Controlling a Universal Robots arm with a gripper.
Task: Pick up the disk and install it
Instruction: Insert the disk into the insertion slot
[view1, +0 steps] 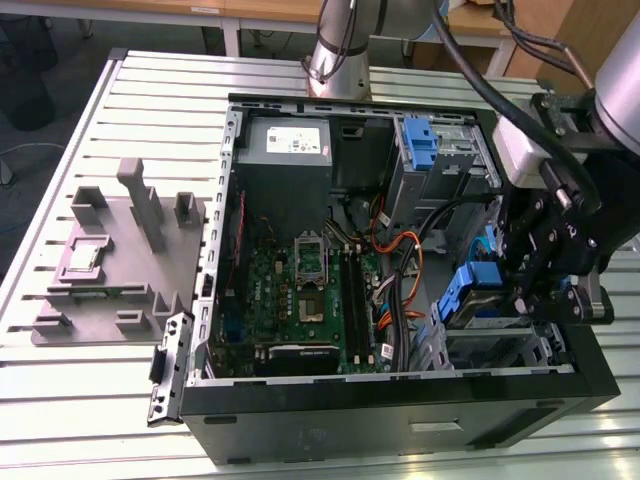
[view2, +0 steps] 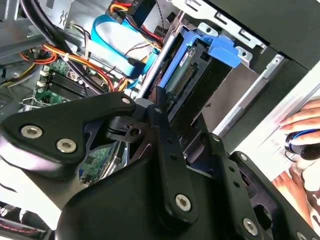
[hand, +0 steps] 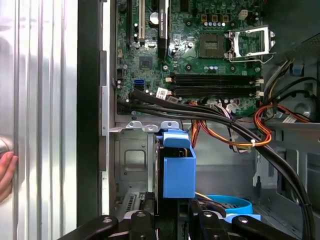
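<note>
Slatted metal table (view1: 150, 90), open computer case (view1: 400, 405) lying on it — fingers (view2: 161, 117) clamped on the upright disk (hand: 178, 170)

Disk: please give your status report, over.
Gripper shut on the disk. It stands on edge, partly in the drive bay. Black cables run close by.

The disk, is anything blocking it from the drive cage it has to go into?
Nothing visible does. The pincer grips the disk, which stands partly inside the metal drive cage. The black cable bundle runs past the cage's edge, not across the slot, as far as the first wrist view shows.
</note>
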